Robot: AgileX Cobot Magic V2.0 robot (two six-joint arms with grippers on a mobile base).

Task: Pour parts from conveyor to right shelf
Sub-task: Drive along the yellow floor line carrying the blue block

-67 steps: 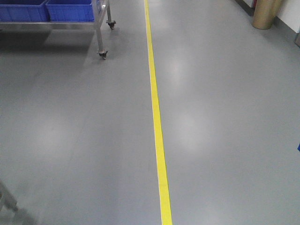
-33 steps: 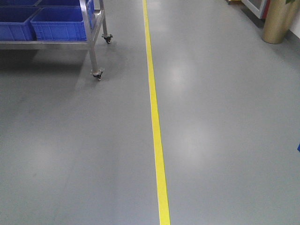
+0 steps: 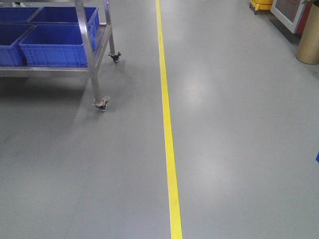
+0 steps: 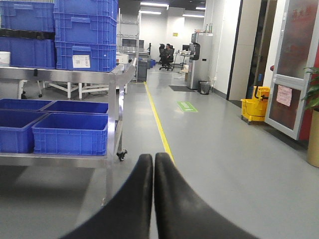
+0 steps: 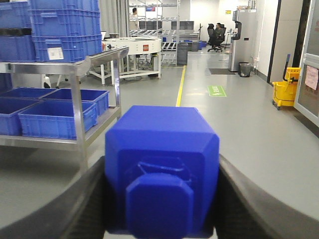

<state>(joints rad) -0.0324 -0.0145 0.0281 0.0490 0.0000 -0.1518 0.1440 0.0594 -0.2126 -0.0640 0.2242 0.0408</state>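
Observation:
My right gripper [image 5: 162,172] is shut on the bright blue block [image 5: 162,142], its stud facing the camera, held above the grey floor. My left gripper [image 4: 153,160] is shut and empty, its black fingers pressed together. The steel shelf [image 3: 94,74] with deep blue bins [image 3: 52,45] stands on casters at the upper left of the front view. It also shows at the left in the left wrist view [image 4: 113,114] and in the right wrist view [image 5: 77,107], ahead of both grippers. The conveyor is in the background of the right wrist view.
A yellow floor line [image 3: 167,124] runs straight ahead, right of the shelf's caster [image 3: 101,104]. A gold cylinder [image 3: 309,40] and a yellow mop bucket [image 4: 253,107] stand along the right wall. More blue bins [image 4: 84,35] are stacked on the shelf's top.
In the front view the shelf and its bins have slid down, showing more of the rack. The gold cylinder has shifted right and down.

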